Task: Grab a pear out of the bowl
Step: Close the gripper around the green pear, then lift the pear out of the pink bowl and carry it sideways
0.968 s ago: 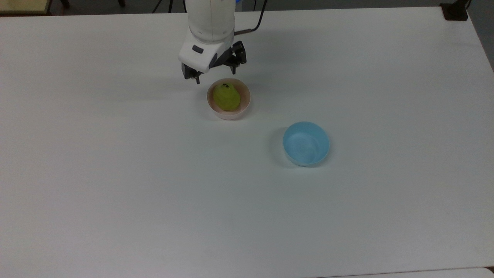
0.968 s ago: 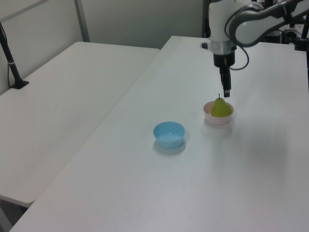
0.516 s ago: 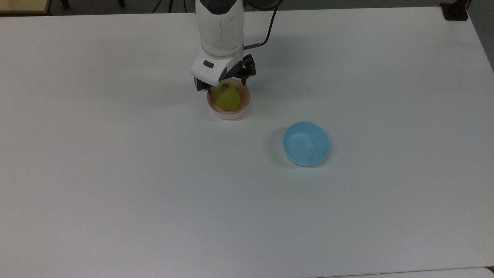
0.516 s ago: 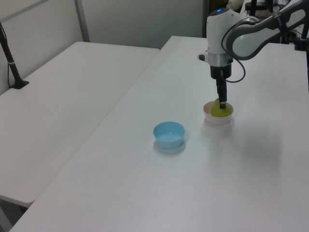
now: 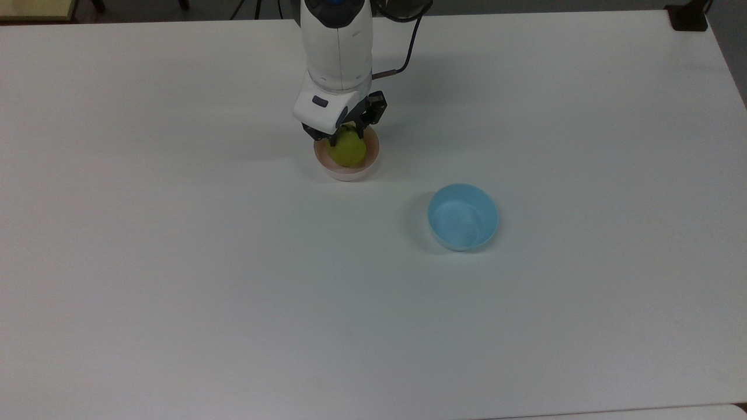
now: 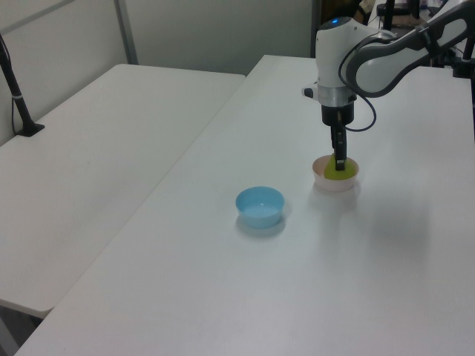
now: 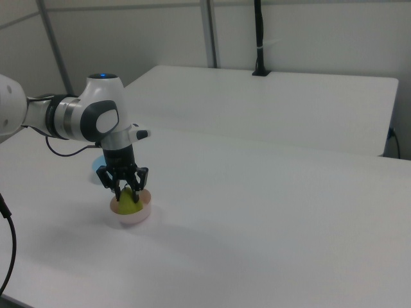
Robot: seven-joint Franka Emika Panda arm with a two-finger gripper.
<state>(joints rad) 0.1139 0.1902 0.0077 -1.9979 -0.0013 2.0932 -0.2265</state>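
Pear and pale pink bowl sit in the upper middle of the top view, the yellow-green fruit inside the bowl with its upper end hidden under the gripper. The right view, at its lower left, shows what the top view hides: two dark fingers reaching down on either side of the pear, closed around its top. In the left view, at the upper right, the fingers appear as one thin dark line dropping into the bowl. The pear stands with its long axis roughly upright, narrow end toward the gripper. The white arm comes in from the left view's upper right, bends at the wrist and points straight down over the bowl. A light blue bowl stands well apart on the white table, lower right of the pink one in the top view.
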